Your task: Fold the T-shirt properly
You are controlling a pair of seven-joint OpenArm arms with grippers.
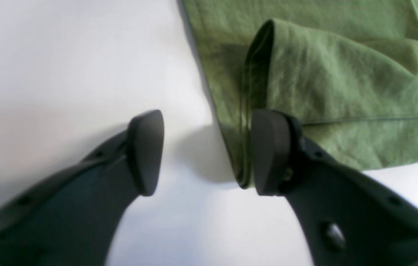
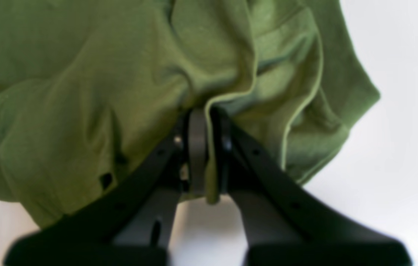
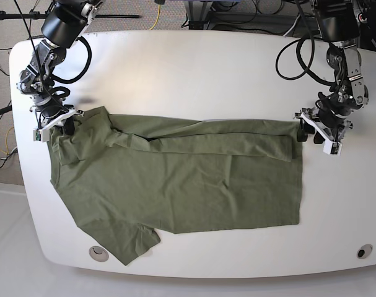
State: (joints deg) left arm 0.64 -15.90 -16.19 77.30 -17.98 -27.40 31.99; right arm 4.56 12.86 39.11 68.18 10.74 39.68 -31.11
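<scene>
The T-shirt (image 3: 175, 185) is spread flat on the white tabletop (image 3: 194, 62), with its long axis running across the base view from one arm to the other. The far long edge has been turned over toward the middle, so a narrow folded band (image 3: 218, 143) lies along that side, while one sleeve (image 3: 135, 240) at the near edge is still spread out.

The right hand (image 2: 203, 155) is found at the collar-and-shoulder end of the band, on the left of the base view. In the right wrist view its jaws are pressed together on a gathered ridge of green cloth, and a thin strip of fabric is seen squeezed between the pads. The shirt is therefore held at this end.

The left hand (image 1: 207, 151) is placed at the hem end, on the right of the base view. Its fingers stand apart in the left wrist view; one pad (image 1: 271, 151) rests against the folded hem edge (image 1: 245, 147) and the other is over bare tabletop. Nothing is clamped there, and the cloth lies just to the inner side of this hand.

Each end of the fold line is thus covered by the nearer arm. It is judged that the hem corner must be taken by the left hand before the band can be carried further across the shirt's width.
</scene>
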